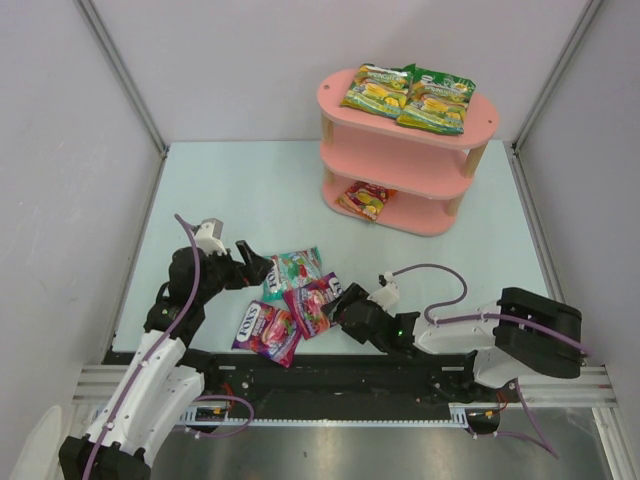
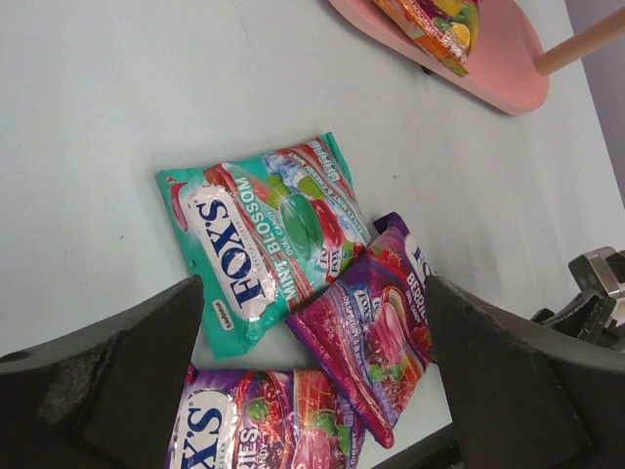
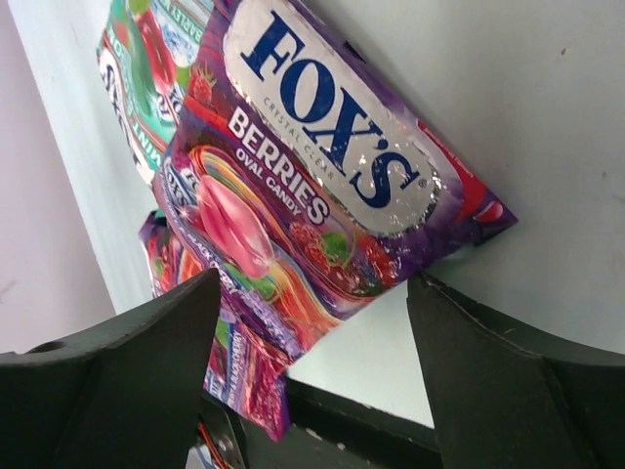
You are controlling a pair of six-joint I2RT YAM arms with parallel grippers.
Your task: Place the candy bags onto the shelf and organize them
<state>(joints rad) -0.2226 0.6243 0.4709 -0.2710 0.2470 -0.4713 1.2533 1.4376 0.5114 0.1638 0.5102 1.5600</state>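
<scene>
Purple bag (image 3: 322,186) just ahead of right hand (image 3: 314,322)

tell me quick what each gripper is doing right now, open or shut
left gripper: open, holding nothing, jaws spread toward the teal bag
right gripper: open, holding nothing, jaws spread toward a purple bag

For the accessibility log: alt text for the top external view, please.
The open left gripper and open right gripper flank a cluster on the table: a teal candy bag and two purple candy bags. At the back, right of centre, the pink shelf holds two green-yellow bags on top and an orange-red bag on its bottom tier.
</scene>
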